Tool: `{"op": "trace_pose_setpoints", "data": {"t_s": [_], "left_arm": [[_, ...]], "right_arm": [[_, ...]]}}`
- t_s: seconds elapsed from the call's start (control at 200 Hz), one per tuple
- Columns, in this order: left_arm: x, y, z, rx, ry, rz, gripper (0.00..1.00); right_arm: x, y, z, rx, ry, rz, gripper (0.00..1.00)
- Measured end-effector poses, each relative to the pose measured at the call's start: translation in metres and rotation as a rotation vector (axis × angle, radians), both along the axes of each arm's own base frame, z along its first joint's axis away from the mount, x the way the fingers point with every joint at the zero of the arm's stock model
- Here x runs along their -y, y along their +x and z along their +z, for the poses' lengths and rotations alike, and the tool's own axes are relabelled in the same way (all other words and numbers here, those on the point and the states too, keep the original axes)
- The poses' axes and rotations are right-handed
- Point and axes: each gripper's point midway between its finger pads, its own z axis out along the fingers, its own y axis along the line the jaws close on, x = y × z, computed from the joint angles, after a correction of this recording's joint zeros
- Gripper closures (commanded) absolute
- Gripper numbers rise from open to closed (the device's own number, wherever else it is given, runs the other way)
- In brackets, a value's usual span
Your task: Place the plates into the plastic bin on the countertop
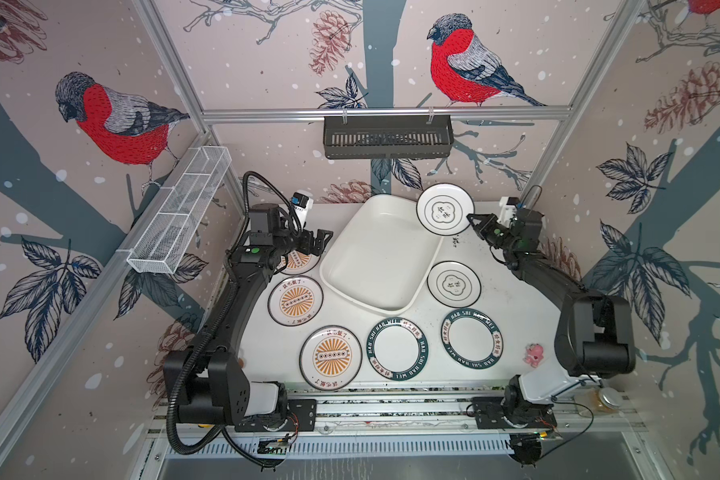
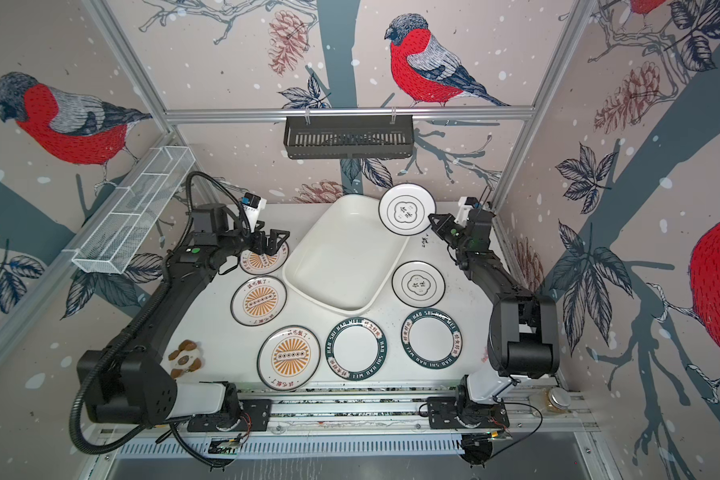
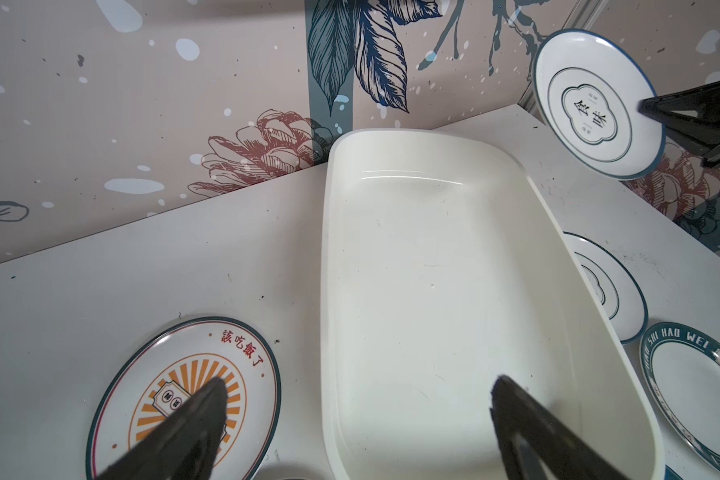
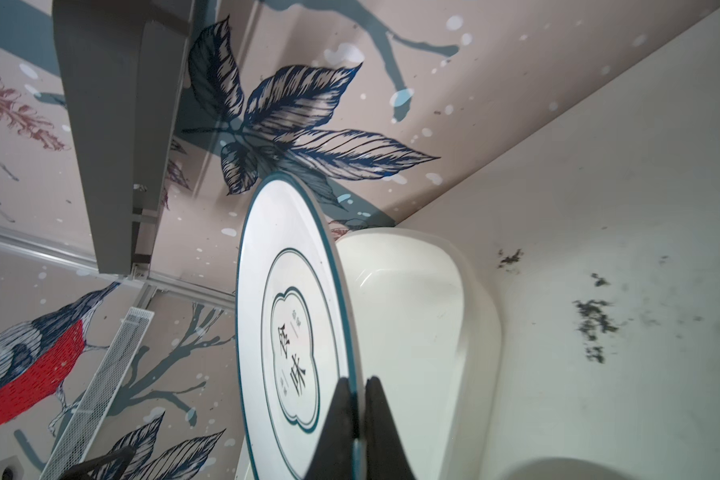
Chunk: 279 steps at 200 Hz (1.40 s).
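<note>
Near the far right corner of the counter [image 1: 346,313], in a top view, my right fingers [image 1: 477,221] clamp the cloud plate [image 1: 444,210] by its rim, with the plastic bin [image 1: 375,266] just leftward. Left wrist view: my left fingers [image 3: 192,424] are spread, empty, beside the bin. Right wrist view: the plate is tilted, the bin beyond it.

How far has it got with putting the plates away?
Nothing is done yet: the plastic bin lies empty. In hand: the right gripper pinches one cloud plate by its rim, lifted near the bin's far corner. Remaining: six plates on the countertop; the open left gripper hovers over a sunburst plate.
</note>
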Motion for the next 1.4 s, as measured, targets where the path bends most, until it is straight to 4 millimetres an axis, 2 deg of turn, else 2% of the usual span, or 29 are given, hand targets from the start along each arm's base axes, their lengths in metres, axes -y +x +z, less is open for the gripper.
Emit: {"op": "trace_pose_setpoints", "data": {"t_s": [0.105,0.275,0.465,0.716,0.921,1.026,1.171,1.396], "left_arm": [[0.0,0.001,0.004,0.01,0.0,0.001,0.02],[0.0,0.001,0.006,0.003,0.001,0.003,0.02],[0.0,0.002,0.005,-0.006,-0.008,0.008,0.02],[0.0,0.001,0.005,-0.012,-0.013,0.011,0.02],[0.001,0.0,0.008,-0.019,-0.019,0.008,0.02],[0.002,-0.001,0.009,-0.019,-0.023,0.003,0.02],[0.004,-0.002,0.01,-0.021,-0.032,-0.011,0.02],[0.008,-0.004,0.004,-0.047,-0.056,-0.028,0.02]], "right_arm": [[-0.03,0.004,-0.002,-0.008,0.0,0.062,0.99],[-0.065,0.007,-0.012,-0.027,-0.007,0.124,0.99],[-0.093,0.009,-0.028,-0.059,-0.014,0.171,0.99],[-0.127,0.026,-0.044,-0.074,-0.058,0.208,0.99],[-0.161,0.041,-0.071,-0.112,-0.124,0.229,0.99],[-0.171,0.048,-0.087,-0.132,-0.137,0.235,0.99],[-0.172,0.054,-0.109,-0.172,-0.154,0.216,0.99],[-0.177,0.066,-0.128,-0.202,-0.174,0.199,0.99]]}}
